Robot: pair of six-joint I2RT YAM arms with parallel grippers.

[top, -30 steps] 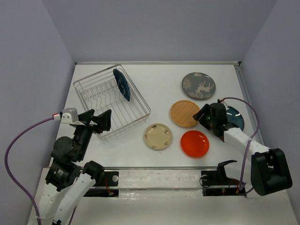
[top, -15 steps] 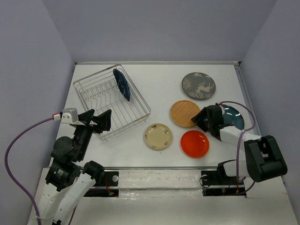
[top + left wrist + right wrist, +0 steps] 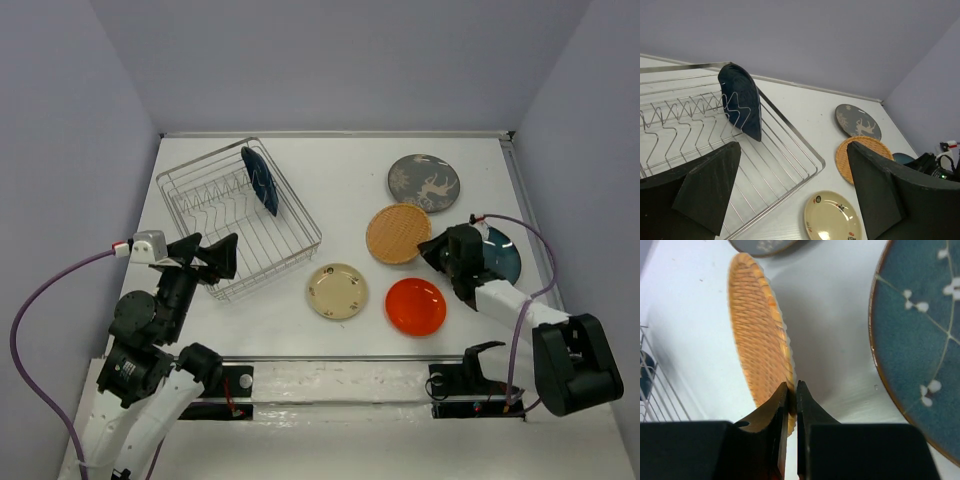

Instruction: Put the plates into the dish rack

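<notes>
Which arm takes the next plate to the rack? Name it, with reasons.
Right. The right tool is shut on the rim of the round tan woven plate, ready to carry it to the silver wire dish rack. The left tool hangs open by the rack, empty.

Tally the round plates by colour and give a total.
Navy blue round plate: 1
Tan woven round plate: 1
Teal round plate: 1
Cream round plate: 1
Orange-red round plate: 1
Grey patterned round plate: 1
Total: 6
</notes>
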